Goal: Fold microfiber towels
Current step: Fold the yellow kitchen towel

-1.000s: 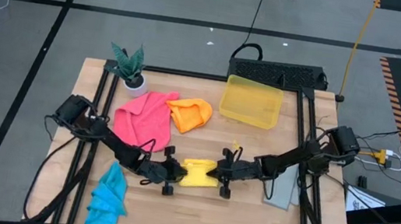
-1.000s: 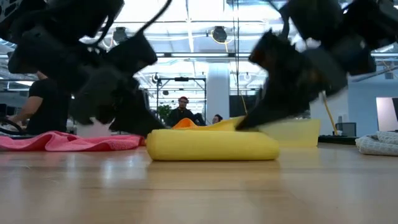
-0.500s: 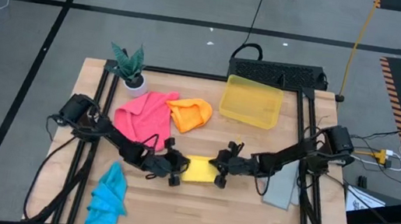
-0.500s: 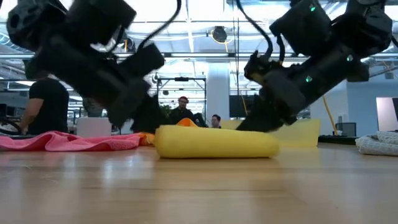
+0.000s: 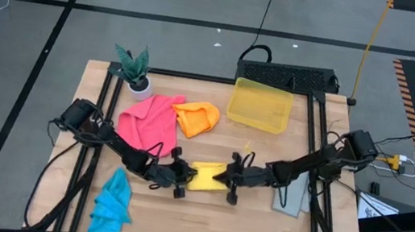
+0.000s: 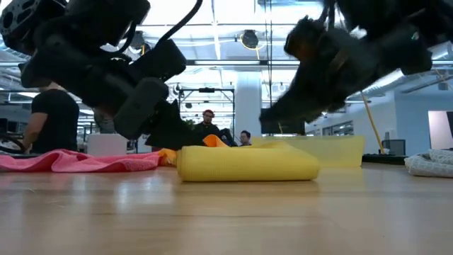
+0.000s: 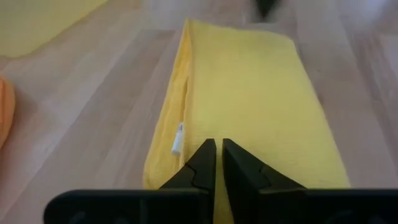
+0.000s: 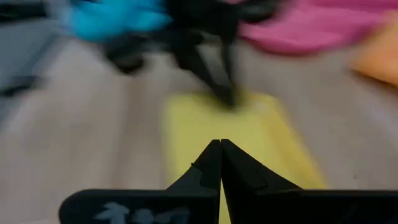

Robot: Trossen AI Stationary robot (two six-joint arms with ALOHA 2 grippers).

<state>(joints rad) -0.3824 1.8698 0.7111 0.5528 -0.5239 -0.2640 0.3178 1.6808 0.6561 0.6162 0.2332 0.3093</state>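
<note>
Tabletop: yellow towel (image 5: 205,176) between both pincers

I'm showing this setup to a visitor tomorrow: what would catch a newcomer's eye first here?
The folded yellow towel at the table's middle, with the left tool and the right tool closing in from either side, both shut. Next, the bright cloths around it: a pink towel and an orange towel toward the far side, and a crumpled blue towel near the front left corner.
</note>
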